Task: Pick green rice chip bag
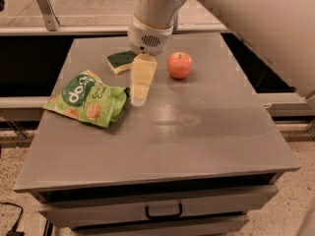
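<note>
1. Gripper [139, 100]: hangs tip-down over the grey table [206, 132], left of centre, just beside the right edge of the green rice chip bag [87, 98]. Nothing is seen held in it. Whether it is set wide or narrow cannot be told from this angle.
2. Green rice chip bag: lies flat and crinkled near the table's left edge, logo side up. Contact between the gripper tip and the bag cannot be judged.
3. Sponge [119, 61]: yellow with a dark green top, behind the bag toward the far edge. The gripper body covers its right end.
4. Apple [179, 65]: red-orange, upright, to the right of the gripper and well apart from the bag.
5. Obstruction: nothing lies on top of the bag. The sponge is the nearest neighbour and is not touching it.
6. Containers: two drawers [162, 211] under the tabletop, the upper one with a dark handle at its front. Their contents are not visible.
</note>
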Available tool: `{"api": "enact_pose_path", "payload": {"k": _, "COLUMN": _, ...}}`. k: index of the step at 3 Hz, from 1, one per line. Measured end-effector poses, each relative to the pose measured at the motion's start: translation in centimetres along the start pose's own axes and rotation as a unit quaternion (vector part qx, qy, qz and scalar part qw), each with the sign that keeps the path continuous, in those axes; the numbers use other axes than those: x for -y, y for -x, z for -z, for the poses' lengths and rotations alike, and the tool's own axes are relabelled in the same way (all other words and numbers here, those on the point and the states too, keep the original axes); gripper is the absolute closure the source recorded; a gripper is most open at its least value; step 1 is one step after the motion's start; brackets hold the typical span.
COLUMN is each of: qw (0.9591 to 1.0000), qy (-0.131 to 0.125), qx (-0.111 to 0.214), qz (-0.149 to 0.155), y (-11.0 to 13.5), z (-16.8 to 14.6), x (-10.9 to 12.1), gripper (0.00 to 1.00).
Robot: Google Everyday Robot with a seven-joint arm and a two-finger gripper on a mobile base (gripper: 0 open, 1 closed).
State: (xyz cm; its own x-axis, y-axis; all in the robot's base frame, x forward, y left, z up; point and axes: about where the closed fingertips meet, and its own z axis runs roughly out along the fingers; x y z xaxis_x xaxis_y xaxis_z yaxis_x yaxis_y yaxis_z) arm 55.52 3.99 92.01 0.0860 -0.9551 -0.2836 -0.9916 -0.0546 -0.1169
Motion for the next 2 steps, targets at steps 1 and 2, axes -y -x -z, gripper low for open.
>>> {"api": "enact_pose_path", "payload": {"k": 1, "qw": 0.9995, "qy": 0.014, "qx": 0.007, "qz": 0.027, "y": 2.0, "z": -1.9, "x": 0.6, "gripper": 0.00}}
{"api": "enact_pose_path", "payload": {"k": 2, "qw": 0.9971, "qy": 0.042, "qx": 0.006, "qz": 0.063, "y": 3.8, "z": -4.4, "x": 0.4, "gripper": 0.00}}
